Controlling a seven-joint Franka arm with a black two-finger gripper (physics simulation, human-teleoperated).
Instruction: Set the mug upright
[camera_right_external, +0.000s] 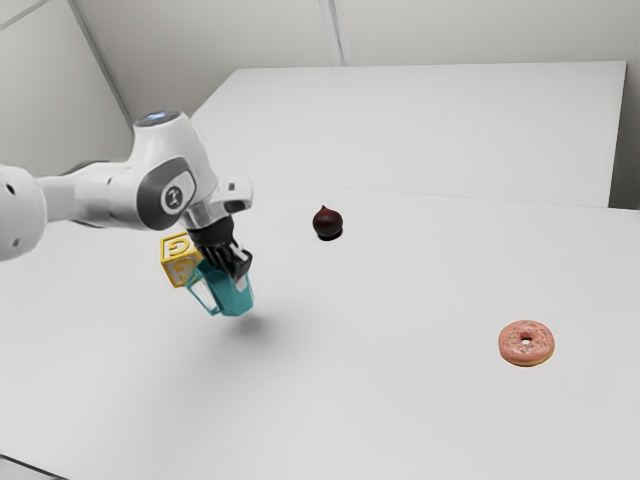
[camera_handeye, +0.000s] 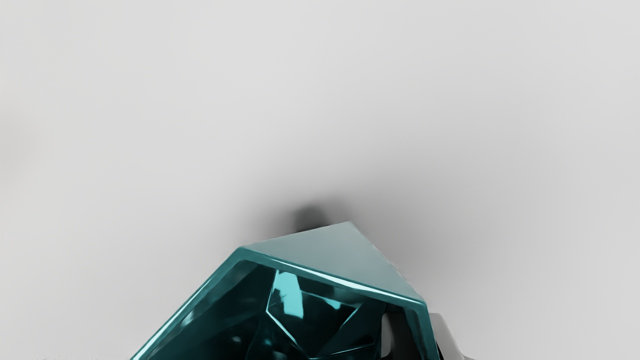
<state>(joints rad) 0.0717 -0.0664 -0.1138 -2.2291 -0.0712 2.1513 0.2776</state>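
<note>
My claw (camera_right_external: 238, 270) is clamped on the wall of the teal mug (camera_right_external: 231, 294), at the rim. In the wrist view, one dark finger (camera_handeye: 398, 340) is inside the mug and the other, paler finger (camera_handeye: 446, 337) is against its outside, with the wall pinched between them.

The mug hangs from my claw over the white table (camera_right_external: 400, 400), its base apparently raised off the surface. Take the mug as the centre of a clock laid on the exterior view, twelve at the view's top. The mug is tilted: its open mouth leans toward eleven o'clock and its base points nearer five, where a soft grey shadow (camera_right_external: 257, 326) falls on the table. The handle (camera_right_external: 197, 288) sticks out at nine o'clock. My white arm (camera_right_external: 110, 192) reaches in from about ten.

A yellow letter block (camera_right_external: 178, 262) with a raised G is at ten o'clock, near the mug and partly hidden behind it. A dark red, onion-shaped thing (camera_right_external: 327, 223) sits at two o'clock, apart from the mug. A pink-iced doughnut (camera_right_external: 526, 350) lies flat a little past three o'clock, well apart from the rest.

The wrist view looks into the mug's shiny, many-sided inside.
</note>
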